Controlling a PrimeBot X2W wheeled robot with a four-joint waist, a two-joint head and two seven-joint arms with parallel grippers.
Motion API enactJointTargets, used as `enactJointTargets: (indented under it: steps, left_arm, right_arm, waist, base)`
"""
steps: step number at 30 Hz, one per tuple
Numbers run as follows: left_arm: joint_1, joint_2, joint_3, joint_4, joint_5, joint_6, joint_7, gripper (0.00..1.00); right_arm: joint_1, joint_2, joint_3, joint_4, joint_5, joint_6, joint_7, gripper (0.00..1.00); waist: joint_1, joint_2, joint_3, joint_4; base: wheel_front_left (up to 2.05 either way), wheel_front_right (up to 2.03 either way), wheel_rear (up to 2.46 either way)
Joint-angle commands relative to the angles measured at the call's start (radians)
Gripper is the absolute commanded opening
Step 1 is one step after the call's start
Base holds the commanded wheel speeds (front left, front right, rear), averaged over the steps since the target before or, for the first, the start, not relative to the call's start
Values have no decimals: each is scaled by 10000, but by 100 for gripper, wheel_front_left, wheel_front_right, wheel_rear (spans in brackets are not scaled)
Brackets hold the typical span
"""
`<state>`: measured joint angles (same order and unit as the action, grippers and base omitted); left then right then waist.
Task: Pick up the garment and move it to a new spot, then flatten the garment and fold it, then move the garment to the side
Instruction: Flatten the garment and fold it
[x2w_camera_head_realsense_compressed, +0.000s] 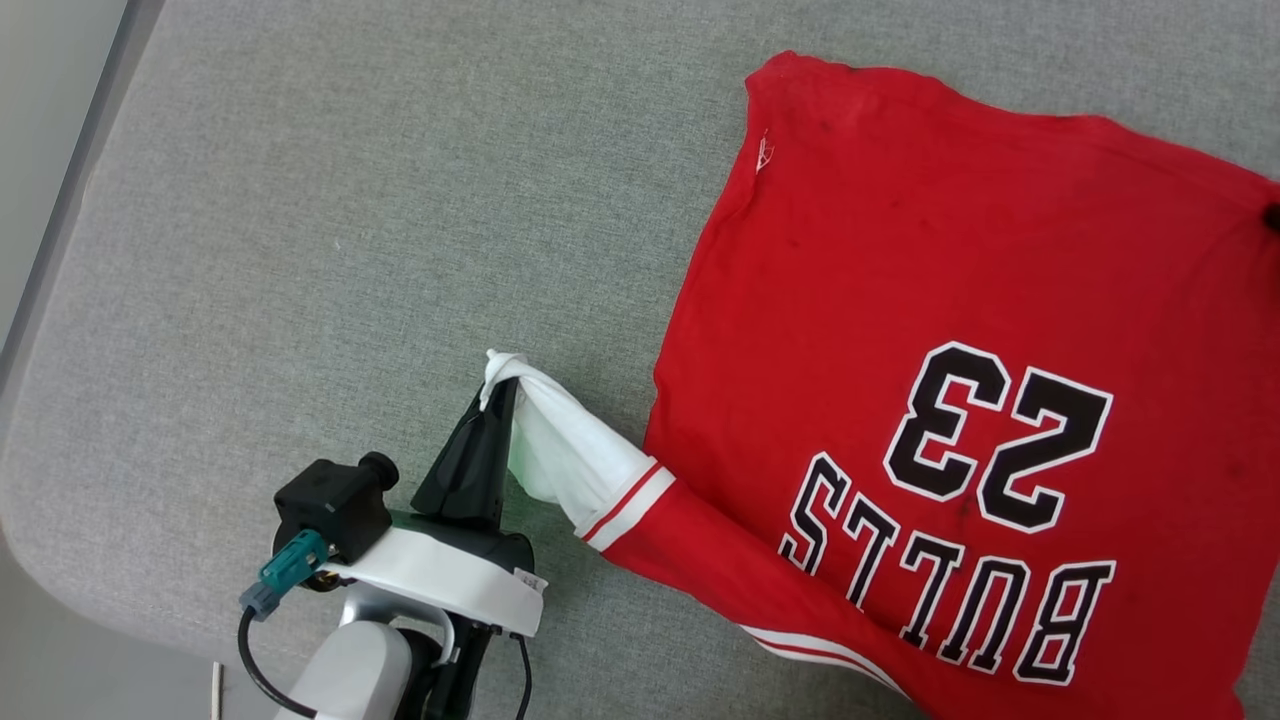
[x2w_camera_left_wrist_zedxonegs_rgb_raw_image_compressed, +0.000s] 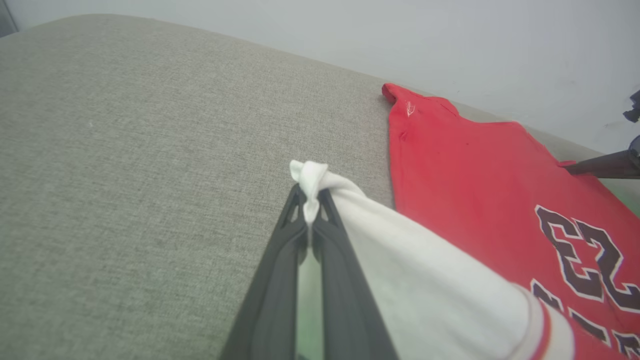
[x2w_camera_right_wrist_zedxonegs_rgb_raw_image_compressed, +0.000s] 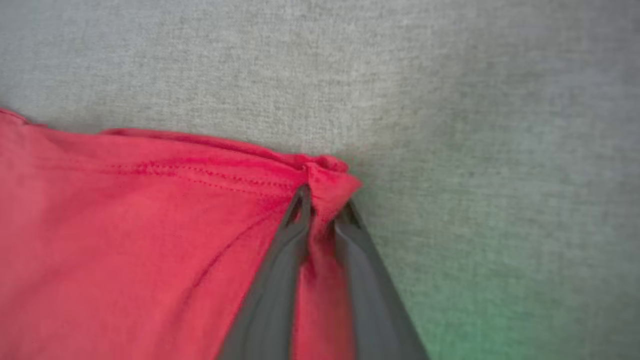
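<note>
The garment (x2w_camera_head_realsense_compressed: 900, 250) lies spread on the grey cloth surface, red, with the black "BULLS 23" lettering facing up and upside down to me. Its white sleeve (x2w_camera_head_realsense_compressed: 560, 450) with red-white trim is pulled out to the left and lifted off the surface. My left gripper (x2w_camera_head_realsense_compressed: 500, 392) is shut on the sleeve's tip, which bunches over the fingertips (x2w_camera_left_wrist_zedxonegs_rgb_raw_image_compressed: 320, 200). At the garment's far right corner, my right gripper (x2w_camera_right_wrist_zedxonegs_rgb_raw_image_compressed: 324, 206) has a puckered fold of the red hem (x2w_camera_right_wrist_zedxonegs_rgb_raw_image_compressed: 327, 172) pinched between its narrowed fingers. A dark finger (x2w_camera_left_wrist_zedxonegs_rgb_raw_image_compressed: 600, 167) of it reaches that corner in the left wrist view.
The grey padded surface (x2w_camera_head_realsense_compressed: 350, 250) stretches wide to the left of the garment. Its rounded edge runs down the left side and lower left, with pale floor (x2w_camera_head_realsense_compressed: 40, 120) beyond. A pale wall (x2w_camera_left_wrist_zedxonegs_rgb_raw_image_compressed: 450, 40) stands behind the surface's far edge.
</note>
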<state>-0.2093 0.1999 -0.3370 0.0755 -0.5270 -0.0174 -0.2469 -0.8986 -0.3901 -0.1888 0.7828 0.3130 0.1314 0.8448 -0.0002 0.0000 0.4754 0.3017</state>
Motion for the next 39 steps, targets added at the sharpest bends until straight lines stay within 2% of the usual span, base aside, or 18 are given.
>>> enactJointTargets:
  steps: [1, 5, 11, 19, 28, 33, 39]
  left_arm:
    - [-119, -32, 32, 44, -21, -22, -60, 0]
    - [154, 100, 115, 395, -40, 81, -76, 0]
    - [569, 362, 336, 629, -137, 342, 80, 0]
    - [1277, 738, 659, 683, -303, 726, 329, 0]
    - [2314, 1136, 945, 669, -569, 1121, 793, 0]
    - [2800, 1345, 898, 586, -488, 1388, 1150, 0]
    - [3115, 1480, 841, 410, -424, 1673, 1486, 0]
  right_arm:
    - [1235, 699, 249, 895, -438, -16, 635, 0]
    - [1197, 127, 238, -247, -173, -16, 148, 0]
    - [2282, -70, 136, -1777, 468, -17, -355, 0]
    - [5457, 776, -339, -4257, 1157, -16, -787, 0]
    - [9488, 2463, -1328, -6326, 1219, -16, -805, 0]
    - [10961, 3121, -1645, -6978, 1363, -16, -696, 0]
    - [12018, 3401, -1672, -6957, 1721, -11, -825, 0]
  waist:
    - [2, 0, -31, -21]
    - [2, 0, -616, -285]
    - [2, 0, -1438, -846]
    - [2, 0, -2581, -1942]
    - [2, 0, -3745, -3048]
    - [2, 0, -4145, -3443]
    - [2, 0, -4347, -3571]
  base:
    - [0, 0, 0]
    - [0, 0, 0]
    - [0, 0, 0]
    - [0, 0, 0]
    - [0, 0, 0]
    - [0, 0, 0]
    - [0, 0, 0]
